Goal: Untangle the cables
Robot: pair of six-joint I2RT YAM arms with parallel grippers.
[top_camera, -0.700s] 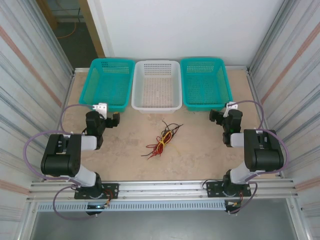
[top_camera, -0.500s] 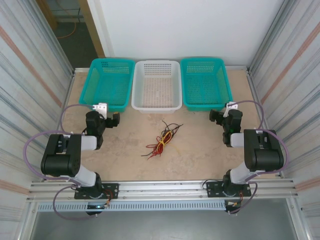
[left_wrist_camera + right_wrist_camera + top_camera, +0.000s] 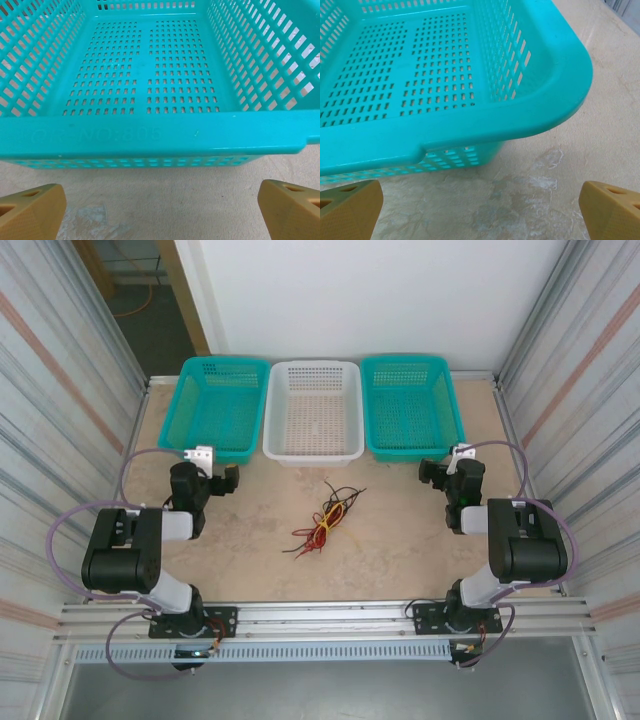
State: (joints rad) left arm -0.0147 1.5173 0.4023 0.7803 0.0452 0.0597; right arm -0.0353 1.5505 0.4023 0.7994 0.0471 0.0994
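The cables (image 3: 325, 518), a small tangle of red, yellow and black wire, lie mid-table (image 3: 400, 540), on the near side of the white basket (image 3: 312, 456) and well apart from both arms. The left gripper (image 3: 160, 207) has its 2 fingers spread wide and empty, facing the left teal basket (image 3: 150, 135). The right gripper (image 3: 480, 210) is likewise spread and empty, at the near right corner of the right teal basket (image 3: 470, 132).
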